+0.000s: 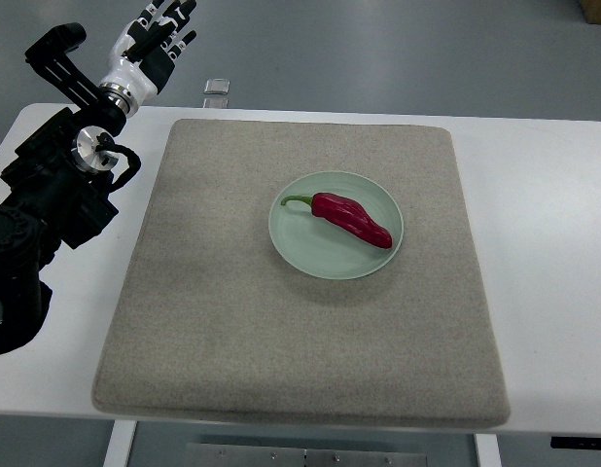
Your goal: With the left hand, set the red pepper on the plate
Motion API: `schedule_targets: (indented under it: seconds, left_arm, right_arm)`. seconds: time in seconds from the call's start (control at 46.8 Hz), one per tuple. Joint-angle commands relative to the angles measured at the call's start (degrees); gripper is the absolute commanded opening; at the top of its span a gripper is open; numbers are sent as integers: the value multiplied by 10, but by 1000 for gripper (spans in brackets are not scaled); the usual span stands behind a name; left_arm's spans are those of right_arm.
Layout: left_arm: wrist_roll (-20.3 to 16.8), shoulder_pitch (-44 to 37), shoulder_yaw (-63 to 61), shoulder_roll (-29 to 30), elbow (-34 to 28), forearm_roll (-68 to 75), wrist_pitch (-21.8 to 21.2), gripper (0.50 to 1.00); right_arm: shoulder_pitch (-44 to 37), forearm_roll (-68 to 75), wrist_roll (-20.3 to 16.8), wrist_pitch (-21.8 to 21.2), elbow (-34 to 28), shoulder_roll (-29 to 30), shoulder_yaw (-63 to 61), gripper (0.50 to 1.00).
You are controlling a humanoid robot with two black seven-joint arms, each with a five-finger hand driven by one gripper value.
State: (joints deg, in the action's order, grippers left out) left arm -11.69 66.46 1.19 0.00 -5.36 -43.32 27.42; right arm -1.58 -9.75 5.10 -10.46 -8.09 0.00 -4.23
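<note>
A red pepper (351, 219) with a green stem lies on the pale green plate (310, 255), stem pointing left. The plate sits near the middle of a beige mat (232, 331). My left hand (162, 27) is raised at the top left, well away from the plate, beyond the table's far edge. Its fingers are relaxed and extended and hold nothing. The black left arm (57, 185) runs down the left edge of the picture. The right arm does not show.
The mat covers most of a white table (544, 243). A small metal clip (217, 89) sits at the table's far edge above the mat. Grey floor lies beyond the table.
</note>
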Motion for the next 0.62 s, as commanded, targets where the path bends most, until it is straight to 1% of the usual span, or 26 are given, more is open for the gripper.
schedule_targets:
  seconds: [0.0,0.598]
  left_arm:
    - [0,0,0,0,0,0,0,994]
    - [0,0,0,0,0,1,4,994]
  right_arm:
    - [0,0,0,0,0,0,0,932]
    - [1,-4,-3,-7,-5,0,0,932]
